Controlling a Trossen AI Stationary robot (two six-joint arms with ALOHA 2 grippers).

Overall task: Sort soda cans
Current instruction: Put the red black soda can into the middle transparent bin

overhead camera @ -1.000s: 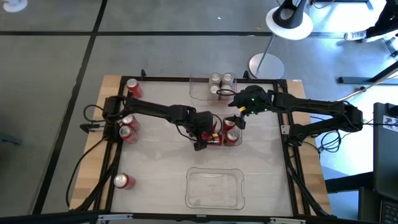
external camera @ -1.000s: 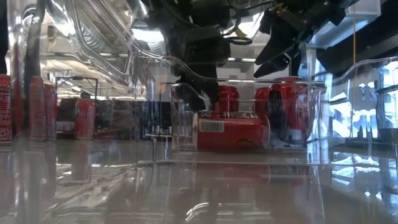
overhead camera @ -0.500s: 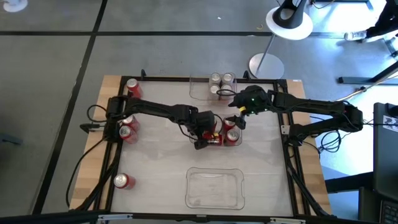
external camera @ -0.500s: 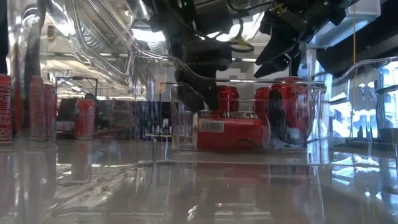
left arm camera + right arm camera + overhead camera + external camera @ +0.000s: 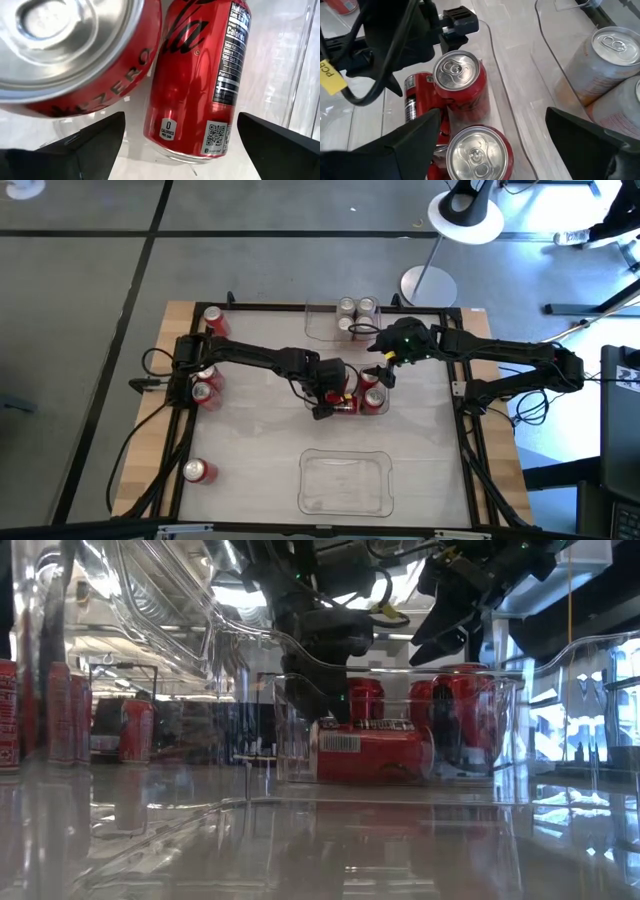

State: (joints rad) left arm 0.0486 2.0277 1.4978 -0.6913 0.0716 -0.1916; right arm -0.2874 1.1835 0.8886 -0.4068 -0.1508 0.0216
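A clear middle tray [image 5: 387,409] holds three upright red cans [image 5: 371,388] and one red can lying on its side [image 5: 346,406] [image 5: 370,752]. My left gripper [image 5: 333,402] [image 5: 320,700] hangs open over the lying can [image 5: 200,75], one finger on either side and clear of it. An upright can's top [image 5: 70,40] shows beside it. My right gripper [image 5: 381,372] [image 5: 445,625] is open above the upright red cans [image 5: 457,75]. Silver cans [image 5: 355,315] [image 5: 607,55] stand in the far tray [image 5: 315,322].
Loose red cans stand at the table's left: one at the far corner [image 5: 212,320], a pair at mid edge [image 5: 205,382], one near the front [image 5: 197,471]. A clear tray [image 5: 345,480] sits at the near edge. My two arms are close together over the middle tray.
My left gripper has moved slightly down over the lying can. The cans have stayed where they were.
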